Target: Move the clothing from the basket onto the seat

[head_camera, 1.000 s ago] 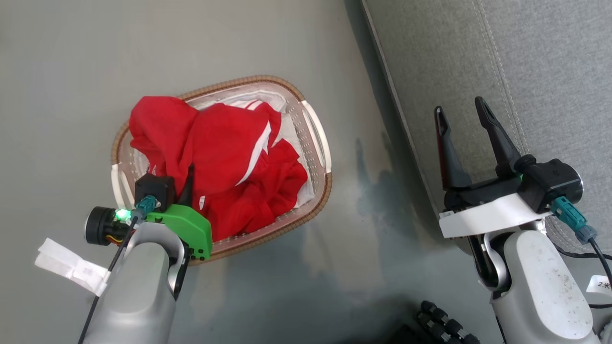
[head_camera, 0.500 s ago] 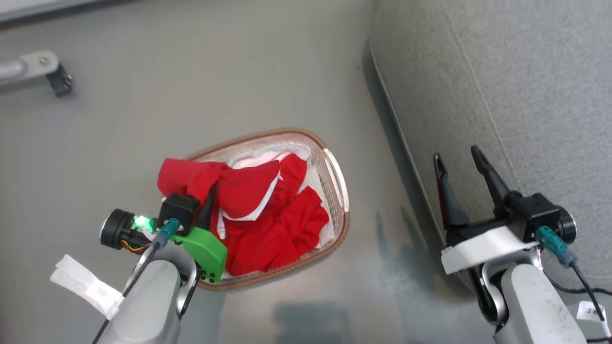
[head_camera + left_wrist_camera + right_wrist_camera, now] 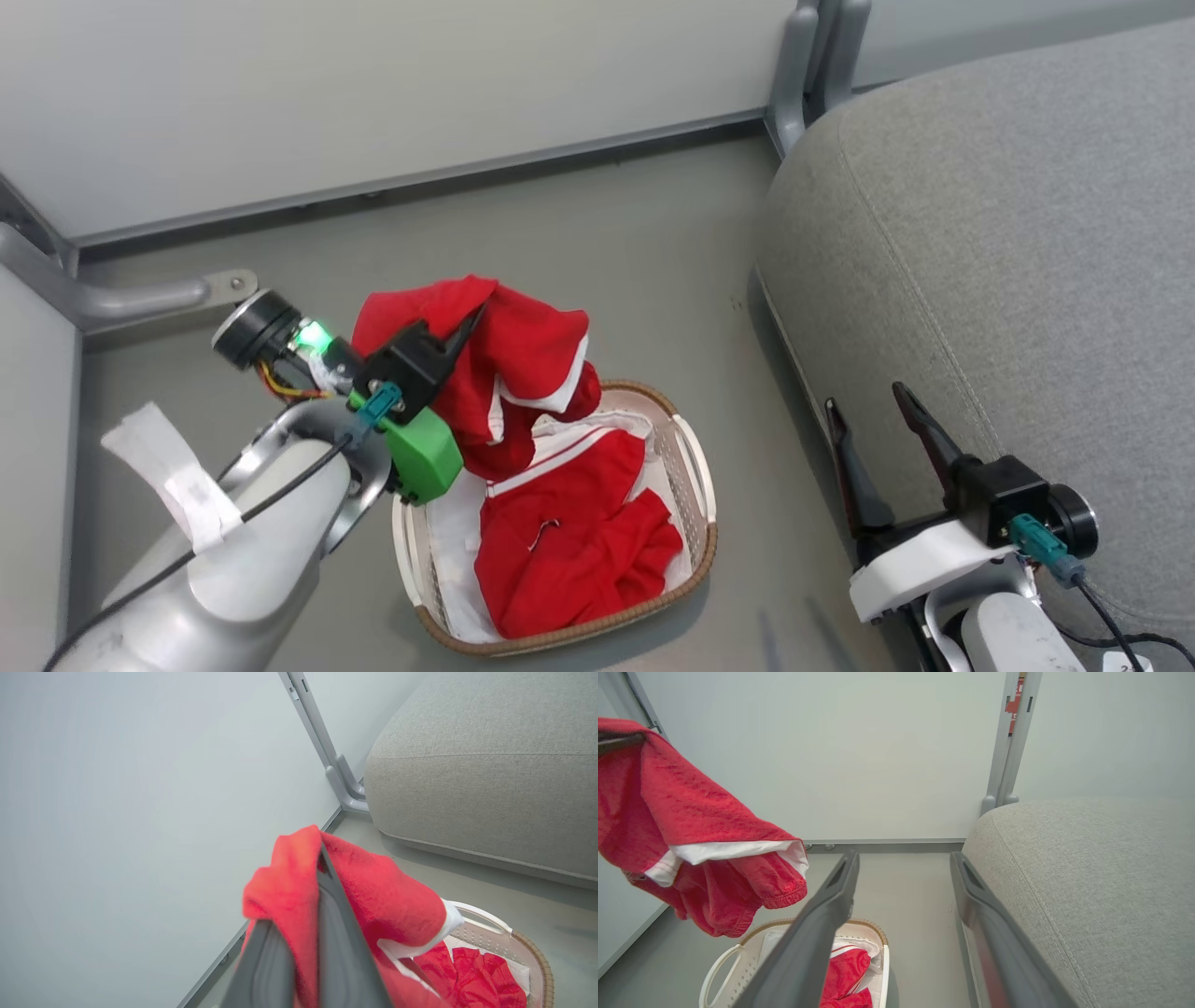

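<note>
Clothing (image 3: 532, 359) hangs clamped in left gripper (image 3: 471, 325) above the basket (image 3: 702, 485); right wrist view shows the gap between; right gripper (image 3: 866, 401) spread.

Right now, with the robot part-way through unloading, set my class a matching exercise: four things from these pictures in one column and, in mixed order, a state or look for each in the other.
Column one:
1. left gripper
2. right gripper
3. basket
4. seat

Column two:
a. stands on the floor, red garment inside
b. open, holding nothing
c. grey fabric, rounded edges
d. shut on a raised red garment

Pairs: 1-d; 2-b; 3-a; 4-c.
</note>
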{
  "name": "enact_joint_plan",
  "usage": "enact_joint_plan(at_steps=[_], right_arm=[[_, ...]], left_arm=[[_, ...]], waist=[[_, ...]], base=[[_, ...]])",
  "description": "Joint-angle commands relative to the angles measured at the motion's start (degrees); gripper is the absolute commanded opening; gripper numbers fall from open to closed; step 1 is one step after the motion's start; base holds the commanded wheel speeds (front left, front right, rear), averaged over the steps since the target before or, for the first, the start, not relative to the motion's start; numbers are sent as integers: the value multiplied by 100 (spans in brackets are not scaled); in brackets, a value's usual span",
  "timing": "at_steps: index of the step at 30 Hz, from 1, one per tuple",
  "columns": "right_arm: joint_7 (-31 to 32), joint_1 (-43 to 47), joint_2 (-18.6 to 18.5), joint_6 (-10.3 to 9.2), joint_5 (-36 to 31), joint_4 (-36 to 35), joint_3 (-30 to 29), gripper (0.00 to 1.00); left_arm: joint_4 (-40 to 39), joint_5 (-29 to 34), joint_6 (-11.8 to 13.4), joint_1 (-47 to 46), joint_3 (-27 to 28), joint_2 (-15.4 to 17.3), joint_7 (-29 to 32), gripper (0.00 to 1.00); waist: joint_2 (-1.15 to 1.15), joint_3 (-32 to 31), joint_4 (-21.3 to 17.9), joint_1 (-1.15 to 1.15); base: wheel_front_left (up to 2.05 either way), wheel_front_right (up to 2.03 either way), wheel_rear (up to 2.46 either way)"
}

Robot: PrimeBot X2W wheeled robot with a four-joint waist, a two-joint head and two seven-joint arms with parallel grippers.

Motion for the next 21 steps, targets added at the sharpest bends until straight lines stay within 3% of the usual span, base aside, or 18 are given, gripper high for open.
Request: enact_joint_plan(at_steps=[1, 8, 21], right_arm=[[-27, 68, -22, -4, -41, 25, 76, 100], [-27, -348, -24, -4, -75, -18, 693, 100], [-27, -1243, -24, -4, -388, 613, 1433, 100]], left_arm=[[-166, -96, -11, -253, -114, 109, 60, 0], [-872, -522, -2, -1074, -435, 342, 437, 0], [-1374, -761, -1, -1475, -740, 89, 546, 0]], waist=[[0, -558, 204, 0], [0, -713, 183, 0], [0, -807, 296, 0]], base=[[0, 0, 0], [0, 0, 0], [0, 0, 0]])
